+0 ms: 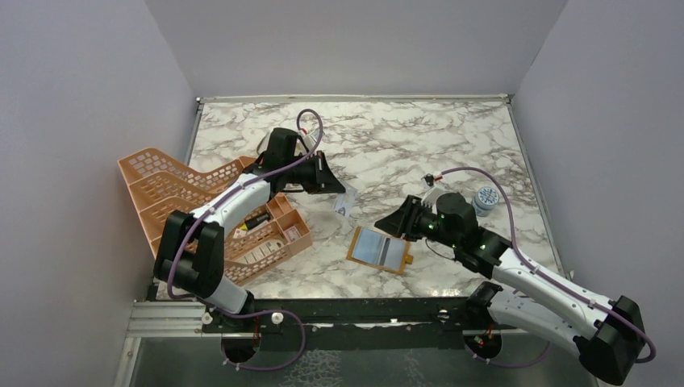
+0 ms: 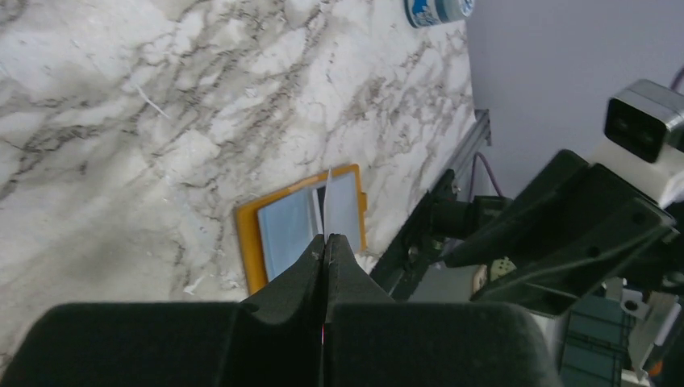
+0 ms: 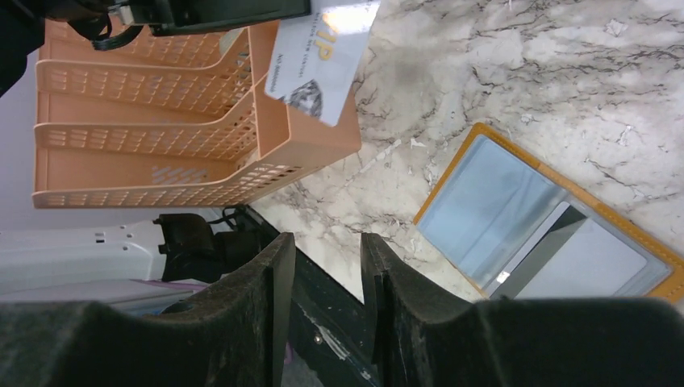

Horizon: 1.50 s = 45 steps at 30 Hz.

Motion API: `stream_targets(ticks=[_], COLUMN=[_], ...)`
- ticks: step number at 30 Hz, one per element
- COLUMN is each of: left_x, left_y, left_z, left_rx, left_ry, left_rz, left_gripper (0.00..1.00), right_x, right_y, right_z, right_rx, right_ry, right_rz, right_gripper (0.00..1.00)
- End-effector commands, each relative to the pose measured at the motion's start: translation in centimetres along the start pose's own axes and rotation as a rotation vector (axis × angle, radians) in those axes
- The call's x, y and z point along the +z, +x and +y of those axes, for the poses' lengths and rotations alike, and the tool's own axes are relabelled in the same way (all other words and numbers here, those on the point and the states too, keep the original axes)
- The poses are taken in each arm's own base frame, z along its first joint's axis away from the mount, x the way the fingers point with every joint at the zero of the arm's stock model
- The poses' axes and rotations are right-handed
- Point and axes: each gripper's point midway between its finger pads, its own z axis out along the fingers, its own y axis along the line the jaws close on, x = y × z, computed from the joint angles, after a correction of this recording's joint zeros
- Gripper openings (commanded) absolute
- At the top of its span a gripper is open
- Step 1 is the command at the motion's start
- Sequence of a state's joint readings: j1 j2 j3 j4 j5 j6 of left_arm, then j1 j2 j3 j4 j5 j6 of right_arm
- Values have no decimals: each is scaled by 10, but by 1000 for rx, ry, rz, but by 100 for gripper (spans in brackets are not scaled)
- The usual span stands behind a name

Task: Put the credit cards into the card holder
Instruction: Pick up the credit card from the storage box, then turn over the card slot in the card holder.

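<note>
The card holder lies open on the marble, mustard-orange rim around a pale grey-blue inside; it also shows in the left wrist view and the right wrist view. My left gripper hangs above and to the left of it, shut on a white credit card. That credit card appears edge-on past the left gripper, and its printed face shows as the credit card in the right wrist view. My right gripper hovers at the holder's right side. The right gripper is open, nothing between its fingers.
A big peach lattice rack stands at the left under the left arm, with small items in its front trays. A small round blue-and-white container sits behind the right arm. The black table rail runs along the near edge.
</note>
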State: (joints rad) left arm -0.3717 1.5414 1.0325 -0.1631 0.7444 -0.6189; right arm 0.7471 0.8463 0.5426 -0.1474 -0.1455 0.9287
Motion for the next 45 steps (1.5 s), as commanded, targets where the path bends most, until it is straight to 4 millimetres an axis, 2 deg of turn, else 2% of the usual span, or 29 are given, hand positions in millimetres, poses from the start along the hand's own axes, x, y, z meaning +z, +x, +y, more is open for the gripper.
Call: stream_targets(ticks=[1, 5, 16, 27, 29, 35, 41, 43, 45], left_x=[-19, -24, -30, -22, -19, -14, -15, -15, -13], left_y=[9, 27, 75, 106, 110, 111, 117, 119, 120], left_z=[-50, -54, -92, -116, -119, -118, -113, -111, -104], left_rx=[11, -20, 4, -2, -4, -30, -62, -66, -74], left_ry=[186, 210, 388, 434, 436, 435, 433, 428, 409], left_rz=[7, 22, 88, 130, 133, 105, 99, 97, 85], left_gripper=[0, 0, 0, 0, 0, 0, 0, 10, 29], right_x=[-1, 0, -5, -1, 0, -4, -14, -16, -16], right_y=[0, 1, 2, 11, 13, 16, 15, 15, 15], right_z=[16, 17, 28, 30, 31, 31, 30, 26, 17], right_rx=[50, 68, 94, 140, 142, 121, 115, 109, 106], right_ry=[-90, -87, -159, -227, -241, -271, -308, -287, -238], right_rz=[-9, -3, -7, 10, 18, 11, -35, -43, -50], right_gripper=[36, 36, 35, 33, 29, 1, 1, 1, 1])
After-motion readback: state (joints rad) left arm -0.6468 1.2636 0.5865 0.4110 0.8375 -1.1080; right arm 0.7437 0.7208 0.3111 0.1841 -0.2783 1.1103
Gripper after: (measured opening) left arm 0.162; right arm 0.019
